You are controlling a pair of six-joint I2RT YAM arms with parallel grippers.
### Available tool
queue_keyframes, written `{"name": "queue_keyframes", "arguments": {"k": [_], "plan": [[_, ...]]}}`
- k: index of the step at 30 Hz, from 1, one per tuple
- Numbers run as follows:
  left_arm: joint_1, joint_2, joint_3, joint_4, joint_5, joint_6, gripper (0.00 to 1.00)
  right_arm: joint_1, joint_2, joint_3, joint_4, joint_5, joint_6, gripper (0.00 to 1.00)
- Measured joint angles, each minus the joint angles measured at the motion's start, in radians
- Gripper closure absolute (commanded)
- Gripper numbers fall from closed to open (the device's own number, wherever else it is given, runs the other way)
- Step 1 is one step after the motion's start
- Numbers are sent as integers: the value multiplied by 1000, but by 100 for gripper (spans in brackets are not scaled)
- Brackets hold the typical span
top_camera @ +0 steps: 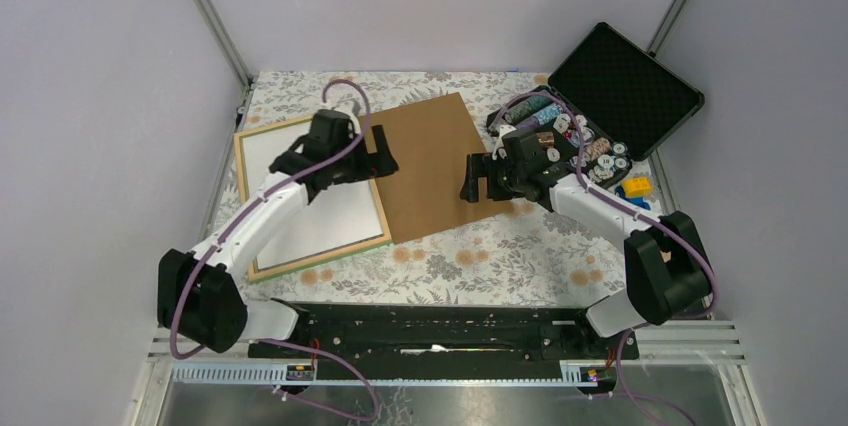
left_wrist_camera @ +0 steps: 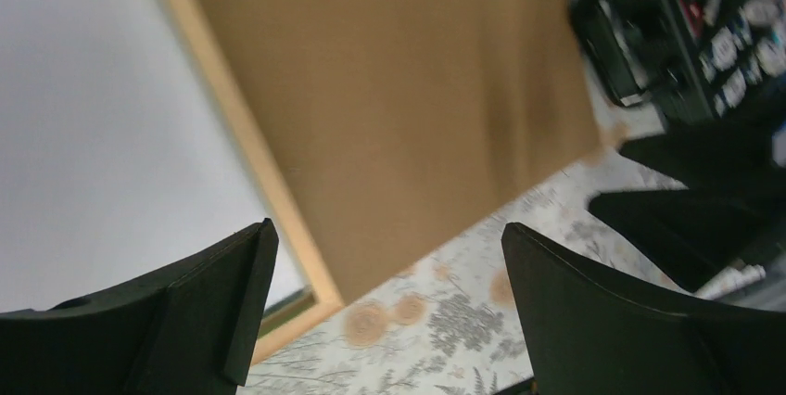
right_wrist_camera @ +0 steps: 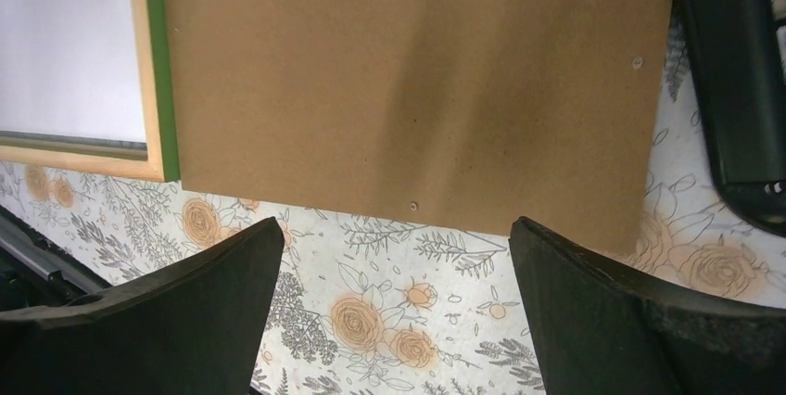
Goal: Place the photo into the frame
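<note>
The frame (top_camera: 244, 196) lies flat on the left of the table, its light wood rim (left_wrist_camera: 232, 108) up and a green edge (right_wrist_camera: 159, 61) showing. Inside it lies the photo (top_camera: 340, 216), plain white side up (left_wrist_camera: 83, 135) (right_wrist_camera: 65, 43). My left gripper (top_camera: 378, 154) hovers open over the frame's right edge, nothing between its fingers (left_wrist_camera: 387, 228). My right gripper (top_camera: 472, 178) stands open and empty above the brown panel's right edge, over the cloth (right_wrist_camera: 397, 223).
A brown fibreboard panel (top_camera: 430, 166) lies against the frame's right side. An open black case of chips (top_camera: 590, 116) sits at the back right, with small blue and yellow pieces (top_camera: 634, 188) beside it. A floral cloth (top_camera: 480, 266) covers the table.
</note>
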Motion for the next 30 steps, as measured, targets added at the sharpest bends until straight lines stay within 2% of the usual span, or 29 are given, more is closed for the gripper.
{"name": "queue_keyframes", "arguments": {"k": [4, 7, 11, 14, 20, 22, 26, 30], "plan": [[-154, 5, -93, 150, 17, -57, 1, 0, 25, 8, -49, 3, 35, 0], [-255, 65, -134, 255, 20, -100, 1, -1, 21, 0, -67, 12, 69, 0], [-405, 168, -166, 383, -43, -155, 2, -11, -33, -69, -71, 24, 111, 0], [-504, 209, -196, 465, -117, -218, 1, -79, -105, -134, -74, 31, 155, 0], [-532, 212, -327, 649, -219, -329, 2, -241, -223, -239, -16, 2, 245, 0], [-530, 219, -362, 697, -243, -351, 2, -290, -226, -266, 15, -29, 266, 4], [-531, 261, -371, 761, -256, -363, 1, -389, -185, -297, 63, -122, 305, 11], [-537, 273, -371, 789, -266, -363, 1, -415, -105, -297, 123, -181, 319, 16]]}}
